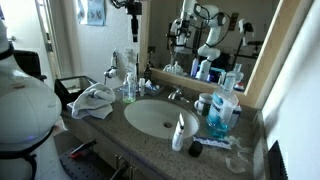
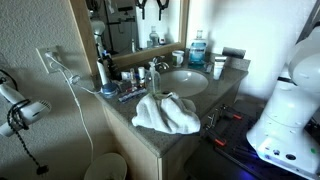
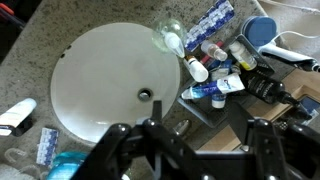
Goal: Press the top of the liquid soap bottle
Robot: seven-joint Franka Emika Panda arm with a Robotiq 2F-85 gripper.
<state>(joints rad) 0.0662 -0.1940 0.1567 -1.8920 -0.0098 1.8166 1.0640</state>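
The liquid soap bottle point(image 1: 130, 88) is small and clear, with blue-green liquid and a white pump top. It stands upright at the sink's rim, beside the towel; it also shows in an exterior view point(image 2: 154, 80). In the wrist view I see it from above as a clear bottle with a white pump point(image 3: 170, 38) at the basin's edge. My gripper point(image 3: 190, 150) is open and empty, high above the counter and well clear of the bottle. Its fingers show at the top edge in both exterior views point(image 1: 131, 8) point(image 2: 150, 6).
The white sink point(image 3: 90, 80) is set in a speckled counter, with the faucet point(image 1: 176, 95) at the mirror side. A large bottle of blue liquid point(image 1: 222, 110) and a white bottle point(image 1: 180, 132) with dark markings stand beyond the sink. A white towel point(image 2: 165, 112) and toiletries point(image 3: 215, 88) lie near the soap bottle.
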